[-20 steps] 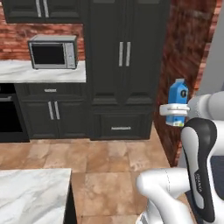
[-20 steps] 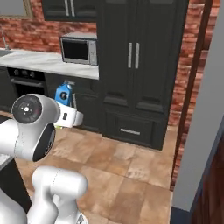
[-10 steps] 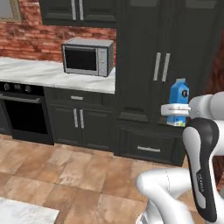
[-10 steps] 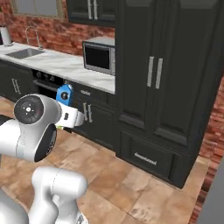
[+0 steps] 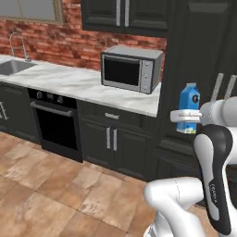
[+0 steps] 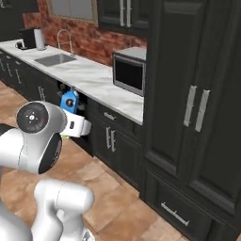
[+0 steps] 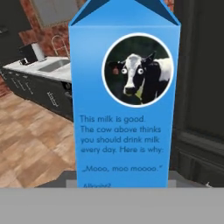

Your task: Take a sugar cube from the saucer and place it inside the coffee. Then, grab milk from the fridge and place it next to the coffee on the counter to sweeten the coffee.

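Note:
The milk is a blue gable-top carton, held upright in the air with my gripper shut on its lower part. From the other side, the milk stands above my white hand, with my gripper closed around it. In the hand view the milk is close up, showing its round cow picture, and my fingers hide its base. The white marble counter runs along the brick wall, also seen as the counter. The sugar cube, the saucer and the coffee are out of view.
A silver microwave sits on the counter by the tall dark fridge. A sink with a faucet lies further along, and a black oven is under the counter. Tiled floor lies open before the cabinets.
The whole picture has slid to the right as the base turned left. The sink has come into the left base view. The milk stays in my gripper in the same pose.

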{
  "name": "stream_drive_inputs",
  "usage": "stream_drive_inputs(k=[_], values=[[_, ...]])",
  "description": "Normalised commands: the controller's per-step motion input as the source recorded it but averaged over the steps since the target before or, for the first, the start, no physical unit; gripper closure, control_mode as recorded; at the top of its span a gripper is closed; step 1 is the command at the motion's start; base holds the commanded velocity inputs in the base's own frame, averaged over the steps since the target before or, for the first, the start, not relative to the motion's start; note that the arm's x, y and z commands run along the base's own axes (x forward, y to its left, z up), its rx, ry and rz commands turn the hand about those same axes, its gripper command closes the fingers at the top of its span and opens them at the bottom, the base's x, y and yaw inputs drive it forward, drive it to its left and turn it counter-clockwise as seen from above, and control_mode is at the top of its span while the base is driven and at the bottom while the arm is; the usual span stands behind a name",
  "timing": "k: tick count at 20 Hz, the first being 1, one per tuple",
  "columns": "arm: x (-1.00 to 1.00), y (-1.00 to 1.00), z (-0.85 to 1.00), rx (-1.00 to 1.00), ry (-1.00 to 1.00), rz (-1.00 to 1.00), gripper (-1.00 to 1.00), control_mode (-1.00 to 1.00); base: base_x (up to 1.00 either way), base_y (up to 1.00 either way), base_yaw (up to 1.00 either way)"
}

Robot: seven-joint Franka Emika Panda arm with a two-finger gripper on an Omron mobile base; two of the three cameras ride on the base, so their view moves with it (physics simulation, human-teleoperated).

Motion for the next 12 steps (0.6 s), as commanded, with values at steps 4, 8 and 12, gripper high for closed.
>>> stream_drive_inputs(k=[4,8,12], values=[[0.0,0.0,0.0,0.0,0.0,0.0,1.0,1.0,1.0,0.56,0.26],[0.0,0.0,0.0,0.0,0.0,0.0,1.0,1.0,1.0,0.66,0.2],[0.0,0.0,0.0,0.0,0.0,0.0,1.0,1.0,1.0,0.7,0.18]])
